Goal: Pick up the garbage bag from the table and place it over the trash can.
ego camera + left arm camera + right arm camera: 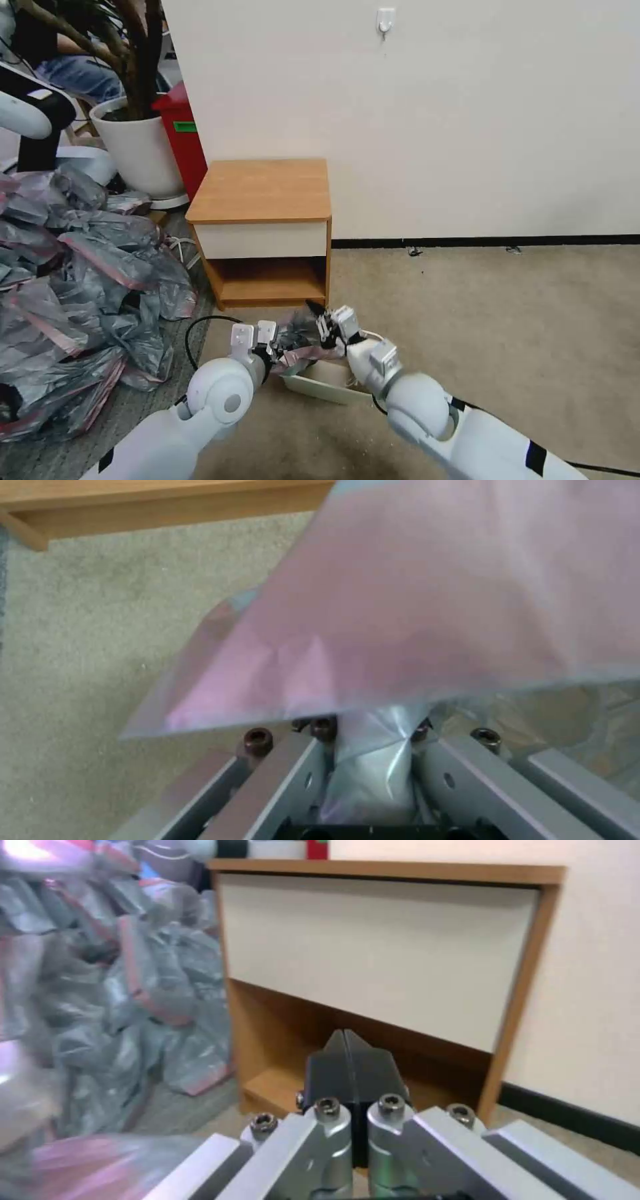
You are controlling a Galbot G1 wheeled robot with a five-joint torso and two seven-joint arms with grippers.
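The garbage bag [298, 348], thin grey plastic with a pink band, hangs bunched between my two grippers just above the cream trash can [319, 387] on the carpet. My left gripper [268, 339] is shut on the garbage bag [413, 605]; in the left wrist view a fold is pinched between its fingers [313, 775] and the film spreads out ahead. My right gripper [315, 309] sits at the bag's far side with its black pads [345, 1060] pressed together, shut, and no film visible between them. The table [260, 190] stands just behind, its top bare.
A big heap of grey-and-pink bags [73, 287] covers the floor on the left. A white plant pot [137, 147] and a red box [183, 133] stand behind it. A black cable [190, 340] loops by the left arm. Open carpet [507, 333] lies to the right.
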